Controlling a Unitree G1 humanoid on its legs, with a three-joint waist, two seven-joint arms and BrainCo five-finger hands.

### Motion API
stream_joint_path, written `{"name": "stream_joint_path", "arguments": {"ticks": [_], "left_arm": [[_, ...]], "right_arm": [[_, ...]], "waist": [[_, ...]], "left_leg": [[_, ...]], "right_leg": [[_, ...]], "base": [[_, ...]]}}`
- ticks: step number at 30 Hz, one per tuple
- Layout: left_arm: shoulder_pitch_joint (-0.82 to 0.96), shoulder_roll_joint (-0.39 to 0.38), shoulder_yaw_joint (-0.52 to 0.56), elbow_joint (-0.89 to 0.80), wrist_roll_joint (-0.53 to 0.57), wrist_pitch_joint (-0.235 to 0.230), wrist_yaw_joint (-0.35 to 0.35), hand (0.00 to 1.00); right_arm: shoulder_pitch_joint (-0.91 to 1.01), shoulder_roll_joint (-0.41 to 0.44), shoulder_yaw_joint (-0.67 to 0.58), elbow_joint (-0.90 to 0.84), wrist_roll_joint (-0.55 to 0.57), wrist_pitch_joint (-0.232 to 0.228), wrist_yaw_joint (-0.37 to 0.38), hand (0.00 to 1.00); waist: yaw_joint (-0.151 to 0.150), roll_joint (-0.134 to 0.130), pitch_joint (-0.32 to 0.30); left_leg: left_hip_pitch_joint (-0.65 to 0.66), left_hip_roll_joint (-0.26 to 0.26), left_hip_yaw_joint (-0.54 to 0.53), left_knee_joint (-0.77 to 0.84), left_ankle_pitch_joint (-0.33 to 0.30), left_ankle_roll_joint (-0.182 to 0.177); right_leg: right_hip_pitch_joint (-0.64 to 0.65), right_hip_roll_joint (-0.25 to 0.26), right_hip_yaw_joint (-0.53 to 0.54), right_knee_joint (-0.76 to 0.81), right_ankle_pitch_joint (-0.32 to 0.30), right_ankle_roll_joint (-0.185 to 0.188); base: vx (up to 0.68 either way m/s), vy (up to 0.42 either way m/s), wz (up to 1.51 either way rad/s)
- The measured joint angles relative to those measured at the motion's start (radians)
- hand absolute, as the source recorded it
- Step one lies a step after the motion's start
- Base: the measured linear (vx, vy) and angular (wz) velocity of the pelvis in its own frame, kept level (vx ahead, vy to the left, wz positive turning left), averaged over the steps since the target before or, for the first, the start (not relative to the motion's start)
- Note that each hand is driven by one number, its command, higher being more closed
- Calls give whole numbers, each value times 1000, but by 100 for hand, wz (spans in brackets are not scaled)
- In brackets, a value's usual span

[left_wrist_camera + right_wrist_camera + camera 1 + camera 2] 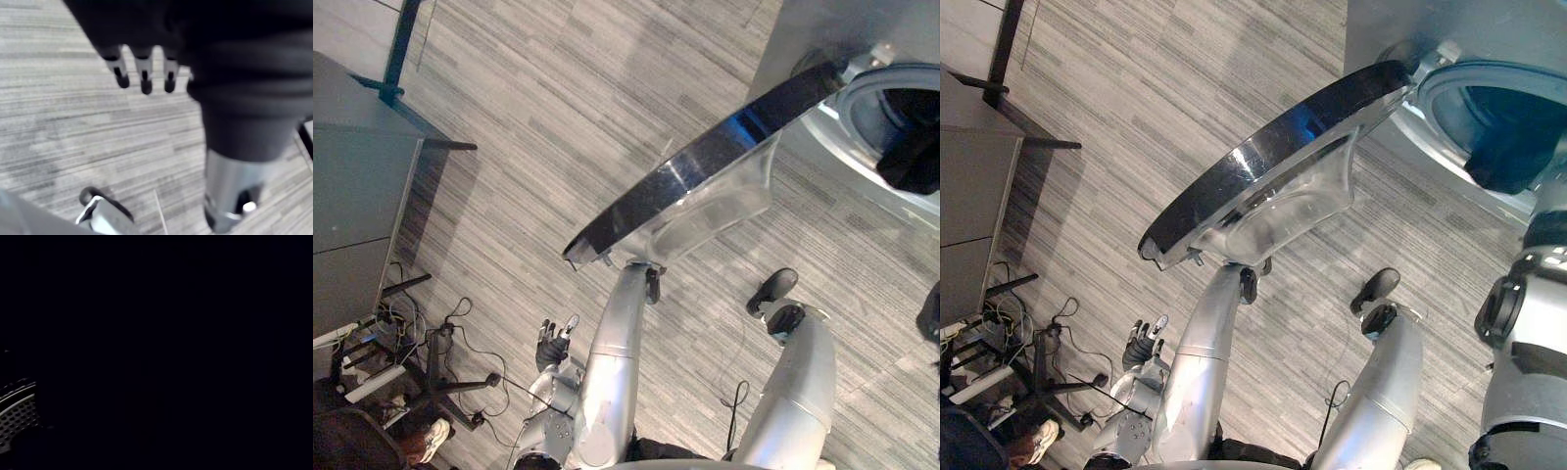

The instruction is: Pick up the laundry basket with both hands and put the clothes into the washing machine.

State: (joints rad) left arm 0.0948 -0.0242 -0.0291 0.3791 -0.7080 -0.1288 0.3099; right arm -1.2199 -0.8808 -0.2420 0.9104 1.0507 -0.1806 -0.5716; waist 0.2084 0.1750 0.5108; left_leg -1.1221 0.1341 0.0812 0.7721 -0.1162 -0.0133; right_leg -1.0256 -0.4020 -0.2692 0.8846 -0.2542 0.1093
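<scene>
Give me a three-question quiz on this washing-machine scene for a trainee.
1. True or false: the washing machine door stands open.
2. The dark clothes lie: A on the floor; B in the drum; C on the grey cabinet.
3. Fill in: the left hand, fingers straight, holds ____.
Key: 1 true; 2 B; 3 nothing.

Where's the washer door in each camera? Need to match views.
Left eye view: the door runs diagonally across the upper middle, open.
Right eye view: same diagonal, shifted left.
Left wrist view: left hand over floor.
Right wrist view: dark, a strip of drum wall.
Shared landmark: dark clothes beside the door's upper end.
</scene>
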Motion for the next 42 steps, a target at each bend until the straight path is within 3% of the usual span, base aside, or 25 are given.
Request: {"name": "stream_joint_path", "arguments": {"ticks": [1, 2, 3, 8, 9, 11, 18, 21, 26, 31, 35, 42], "left_arm": [[0, -2, 1, -15, 0, -1, 3, 0], [0, -5, 2, -33, 0, -4, 6, 0], [2, -6, 3, -39, 0, -9, 10, 0], [31, -33, 33, -121, 4, -33, 42, 0], [47, -32, 35, -141, 4, -38, 44, 0], [60, -32, 34, -156, 6, -45, 44, 0], [102, -24, 24, -162, 9, -53, 41, 0], [103, -6, 1, -155, 8, -53, 39, 0], [101, 7, -12, -120, 3, -51, 19, 0], [90, 8, -10, -83, -6, -54, 18, 0], [58, 18, -8, -16, -8, -55, 15, 0], [34, 29, 14, 124, -29, -42, -5, 0]], "right_arm": [[-40, -26, 30, -31, 8, -7, -7, 100], [-61, -58, 62, -75, 20, -55, 3, 100], [-65, -74, 84, -98, 21, -64, -4, 100], [-197, -104, 255, -141, 18, -131, -112, 100], [-226, -105, 274, -146, -6, -152, -134, 0], [-247, -111, 275, -150, -37, -182, -171, 0], [-234, -108, 269, -147, -75, -156, -209, 0], [-179, -84, 219, -123, -90, -133, -173, 0], [-79, -66, 180, -91, -90, -42, -54, 0], [54, -50, 157, -114, -174, -10, 11, 0], [263, 62, 72, -176, -255, -12, 31, 0], [631, 403, -27, -187, -328, -10, 56, 0]], "waist": [[1, 0, 0], [4, 0, 0], [3, -1, 0], [0, -4, 3], [-3, -5, 3], [-6, -8, 5], [-9, -10, 6], [-9, -9, 6], [-4, -8, 5], [-5, -7, 5], [-12, -6, 4], [-55, -9, 4]], "left_leg": [[-20, 1, -1, 6, 0, 0], [-46, 6, 1, 15, 0, 0], [-58, 7, 3, 17, 0, 0], [-129, 55, 15, 55, -5, 5], [-150, 64, 10, 67, -5, 5], [-168, 66, 6, 76, -4, 5], [-170, 66, 2, 88, -4, 5], [-145, 65, -1, 89, -4, 5], [-98, 57, 0, 71, -4, 5], [-69, 55, 2, 64, -2, 7], [-3, 48, 2, 32, 0, 5], [129, 39, 13, -28, 0, 5]], "right_leg": [[-18, 0, 0, 4, 1, -1], [-45, 2, 2, 6, 5, -6], [-59, 4, 6, 7, 9, -7], [-129, 48, 24, 0, 43, -16], [-146, 56, 24, 1, 48, -22], [-164, 56, 24, 15, 49, -24], [-166, 48, 22, 32, 49, -24], [-136, 41, 9, 35, 49, -25], [-81, 29, -8, 13, 49, -25], [-48, 25, -17, 3, 52, -28], [17, 28, -28, -23, 52, -27], [155, 44, -33, -99, 67, -18]], "base": [[-7, 35, -6], [-13, 30, -8], [-15, 28, -21], [-38, 14, -32], [-67, 5, -22], [-64, -1, -6], [-37, -8, 1], [-33, -19, 7], [-63, -23, 4], [-33, -13, 2], [-12, -32, 4], [26, -23, 1]]}}
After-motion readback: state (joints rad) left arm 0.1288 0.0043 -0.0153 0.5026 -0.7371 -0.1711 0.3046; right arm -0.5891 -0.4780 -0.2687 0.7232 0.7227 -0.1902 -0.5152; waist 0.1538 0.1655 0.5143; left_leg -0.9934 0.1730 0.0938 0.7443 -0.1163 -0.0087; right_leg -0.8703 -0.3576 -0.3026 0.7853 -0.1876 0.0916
